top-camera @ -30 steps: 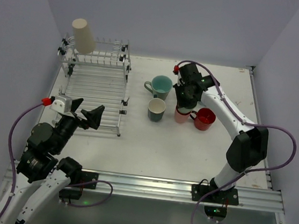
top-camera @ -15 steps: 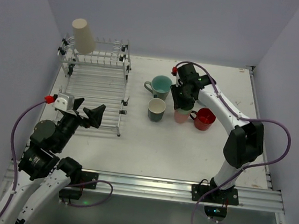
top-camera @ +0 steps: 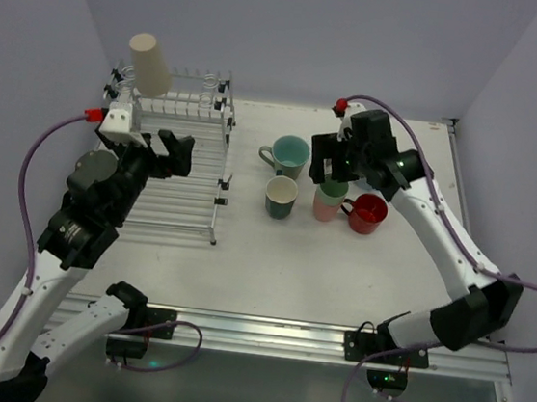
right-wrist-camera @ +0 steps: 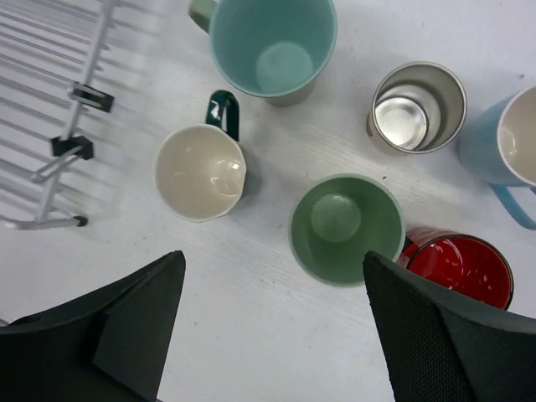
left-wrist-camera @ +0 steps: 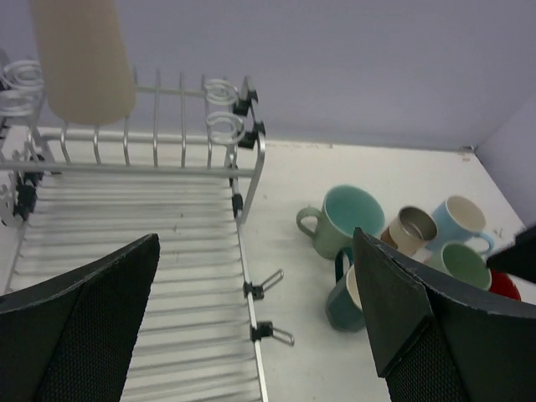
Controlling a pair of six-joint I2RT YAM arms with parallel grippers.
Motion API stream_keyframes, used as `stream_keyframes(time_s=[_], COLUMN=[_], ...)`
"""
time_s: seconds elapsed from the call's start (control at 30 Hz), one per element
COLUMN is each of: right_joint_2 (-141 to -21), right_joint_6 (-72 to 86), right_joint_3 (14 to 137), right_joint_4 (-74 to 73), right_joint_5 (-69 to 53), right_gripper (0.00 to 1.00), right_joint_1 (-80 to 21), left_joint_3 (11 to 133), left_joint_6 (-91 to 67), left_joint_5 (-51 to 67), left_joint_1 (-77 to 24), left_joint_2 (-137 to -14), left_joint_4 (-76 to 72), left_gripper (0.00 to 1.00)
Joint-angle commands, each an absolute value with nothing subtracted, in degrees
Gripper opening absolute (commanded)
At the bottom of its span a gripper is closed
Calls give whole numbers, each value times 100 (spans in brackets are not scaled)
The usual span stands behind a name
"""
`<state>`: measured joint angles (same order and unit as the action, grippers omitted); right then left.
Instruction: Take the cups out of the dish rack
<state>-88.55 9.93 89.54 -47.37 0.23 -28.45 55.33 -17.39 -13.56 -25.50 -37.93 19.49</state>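
Note:
A beige cup (top-camera: 149, 63) sits upside down on the raised back tier of the chrome dish rack (top-camera: 185, 213); it also shows in the left wrist view as the beige cup (left-wrist-camera: 84, 59) above the rack (left-wrist-camera: 126, 209). My left gripper (top-camera: 172, 149) hovers open over the rack floor, holding nothing. My right gripper (top-camera: 333, 172) hangs open above a pink cup with a green inside (right-wrist-camera: 347, 228), clear of it. Standing on the table around it are a mint mug (right-wrist-camera: 272, 46), a dark green mug (right-wrist-camera: 201, 172), a red mug (right-wrist-camera: 459, 268), a small metal-lined cup (right-wrist-camera: 416, 105) and a light blue mug (right-wrist-camera: 511, 138).
Black clips (left-wrist-camera: 260, 289) stick out from the rack's right rail toward the mugs. The walls close in behind and on both sides. The white table (top-camera: 291, 262) runs bare in front of the cups.
My right gripper has opened and lifted off the pink cup, which stays on the table by the red mug. My left arm has risen and swung forward over the rack.

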Motion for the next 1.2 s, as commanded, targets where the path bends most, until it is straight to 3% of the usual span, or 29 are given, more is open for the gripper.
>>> stream_keyframes(time_s=[0.0,0.13,0.37,0.67,1.17], right_joint_2=[-7649,-6411,-5626,-5546,-5976], right_joint_6=[1256,1703,2109,2145,2057], right_joint_3=[8247,7148,5767,5221,5335], right_joint_4=[-3687,-2647,-1390,-1028,-967], right_joint_5=[-280,-816,-1599,-2056,-2013], right_gripper=[90,97,98,98,98], right_joint_1=[-2839,-2839,-2839,-2856,-3401], left_joint_3=[6668,7803,9227,10370,11223], left_joint_6=[-1697,-1442,-1371,-1222,-861], left_joint_5=[-2249,-2759,-2093,-1302,-1283], left_joint_1=[-2505,-2304,-1039,-71,-44], left_joint_2=[-4656,-5606,-7100,-8752,-10089], left_joint_4=[2135,2452,2786,2803,2487], left_gripper=[100,100,100,100,100])
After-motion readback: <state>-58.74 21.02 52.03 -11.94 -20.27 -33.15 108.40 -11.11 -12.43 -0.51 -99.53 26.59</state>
